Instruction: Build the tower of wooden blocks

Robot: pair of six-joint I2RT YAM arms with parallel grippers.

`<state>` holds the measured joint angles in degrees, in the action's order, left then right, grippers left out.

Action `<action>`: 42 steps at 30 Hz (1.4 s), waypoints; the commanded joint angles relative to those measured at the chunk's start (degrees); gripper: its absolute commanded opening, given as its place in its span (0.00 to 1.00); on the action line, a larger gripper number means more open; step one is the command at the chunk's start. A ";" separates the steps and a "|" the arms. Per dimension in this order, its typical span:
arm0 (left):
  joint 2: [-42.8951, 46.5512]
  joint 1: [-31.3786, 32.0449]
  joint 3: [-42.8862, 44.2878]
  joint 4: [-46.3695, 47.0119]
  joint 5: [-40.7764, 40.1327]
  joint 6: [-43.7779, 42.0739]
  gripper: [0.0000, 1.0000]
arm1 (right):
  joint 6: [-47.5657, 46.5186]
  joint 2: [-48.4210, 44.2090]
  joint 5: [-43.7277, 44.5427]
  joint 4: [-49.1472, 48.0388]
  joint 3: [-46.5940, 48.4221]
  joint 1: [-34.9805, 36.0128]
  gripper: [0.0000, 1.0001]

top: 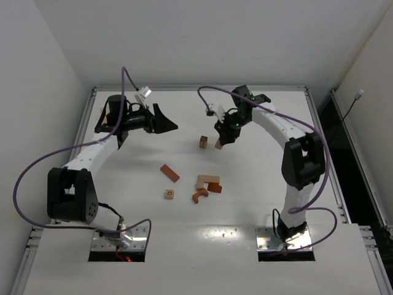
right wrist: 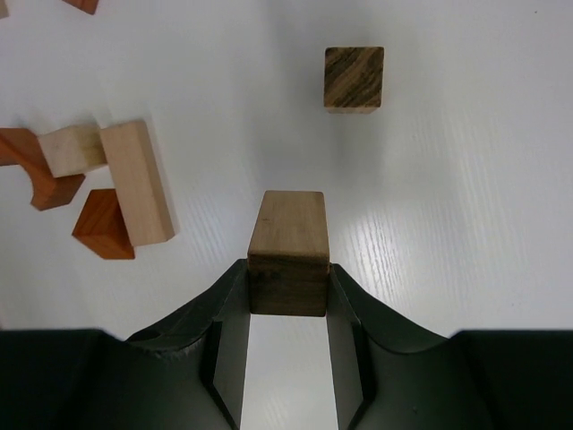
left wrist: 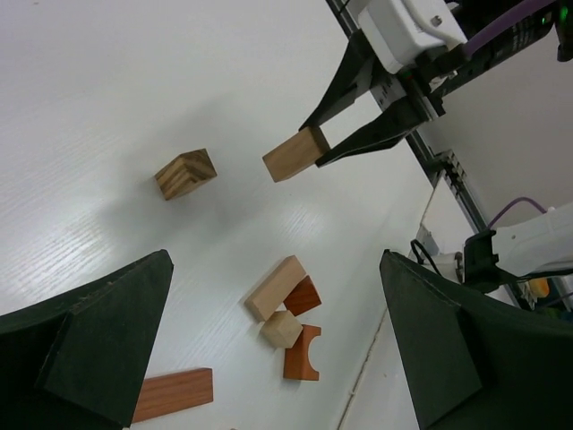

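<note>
eight wooden blocks counted, none yet stacked, so no wood block tower stands; all pieces sit mid-table on the white table (top: 264,117). item one: pale tan bar (right wrist: 288,235), clenched by its near end between the fingers of the right gripper (right wrist: 287,288), carried clear of the surface just beside item two. item two: dark-grained cube (right wrist: 354,78), alone and flat on the table, apart from the rest. items three to six, a touching cluster nearer the arm bases: long pale bar (right wrist: 136,184), small pale cube (right wrist: 72,150), reddish wedge (right wrist: 101,224), reddish arch (left wrist: 303,352). item seven: reddish-brown bar (top: 170,173), loose, left of the cluster. item eight: small pale cube with a dark centre spot (top: 169,194), near the bar. left gripper (top: 164,121): jaws released wide, nothing between them, hovering just left of the table's middle, well apart from every block. step in hand, as judged: transport of the held bar toward the dark cube, likely the tower's base. next move calls for squaring the bar over that cube, lowering gently, and letting go only once it rests level. brands, labels, writing: none readable on blocks, arms or table.
</note>
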<state>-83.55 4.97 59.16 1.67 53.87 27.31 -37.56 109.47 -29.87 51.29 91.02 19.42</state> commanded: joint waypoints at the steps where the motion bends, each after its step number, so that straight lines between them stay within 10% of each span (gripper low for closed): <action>1: 0.32 -1.19 1.23 -0.97 -0.43 -1.29 1.00 | 1.88 1.96 2.70 -4.71 -0.06 1.49 0.00; 42: -1.79 -1.81 2.89 -2.64 -3.07 -1.82 1.00 | -12.97 22.01 10.97 3.64 20.25 7.74 0.00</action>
<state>-85.45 3.75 59.75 -1.45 50.65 26.02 -47.46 131.20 -18.90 52.14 109.49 26.24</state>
